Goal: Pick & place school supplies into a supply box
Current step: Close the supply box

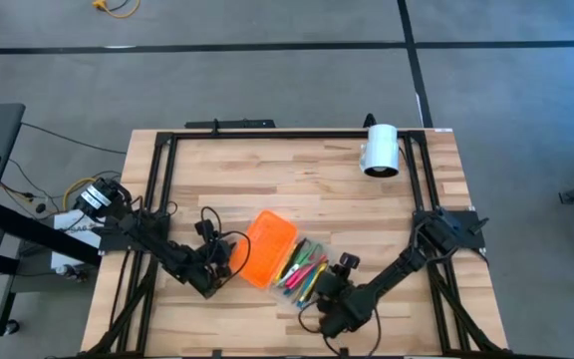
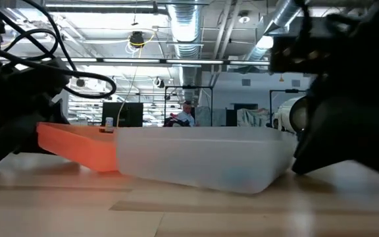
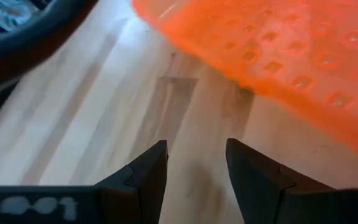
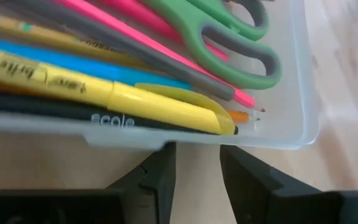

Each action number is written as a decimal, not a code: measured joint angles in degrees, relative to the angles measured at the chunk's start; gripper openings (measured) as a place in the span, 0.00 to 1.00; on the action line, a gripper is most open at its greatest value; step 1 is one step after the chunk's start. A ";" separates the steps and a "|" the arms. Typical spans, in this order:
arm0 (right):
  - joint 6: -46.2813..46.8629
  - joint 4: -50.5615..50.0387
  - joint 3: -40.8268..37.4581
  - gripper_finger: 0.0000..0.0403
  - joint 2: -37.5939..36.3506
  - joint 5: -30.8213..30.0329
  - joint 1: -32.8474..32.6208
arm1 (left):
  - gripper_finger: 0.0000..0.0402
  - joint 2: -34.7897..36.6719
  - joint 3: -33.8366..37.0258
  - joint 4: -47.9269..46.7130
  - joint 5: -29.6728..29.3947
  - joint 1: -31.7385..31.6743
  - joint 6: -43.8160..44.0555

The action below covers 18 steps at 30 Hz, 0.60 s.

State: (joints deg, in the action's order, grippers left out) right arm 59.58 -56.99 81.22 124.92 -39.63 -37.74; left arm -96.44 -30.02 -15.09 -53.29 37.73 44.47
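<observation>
Your supply box (image 1: 302,271) sits mid-table, pens (image 4: 104,87) and scissors (image 4: 229,31) already inside, orange lid (image 1: 267,246) flung open; it looks light, thin-walled, slippery, so take the lid's edge; left gripper (image 3: 194,165) and right gripper (image 4: 197,165) both parted, empty.

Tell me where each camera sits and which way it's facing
High: overhead, straight down; both arms, supply box, orange lid.
Low: table height, level across; box wall, dark arms either side.
Left wrist: past open left tool at lid.
Right wrist: past open right tool at scissors, pens.
Shared: the lid, in high, low and left wrist.
</observation>
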 joint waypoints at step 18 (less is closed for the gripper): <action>-12.05 -1.01 -1.76 0.29 -0.07 -3.13 10.58 | 0.39 -0.02 0.09 -0.94 3.25 4.34 2.91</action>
State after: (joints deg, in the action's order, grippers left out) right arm 47.53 -58.00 79.46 124.85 -42.76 -27.17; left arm -96.47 -29.93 -16.03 -50.04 42.07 47.38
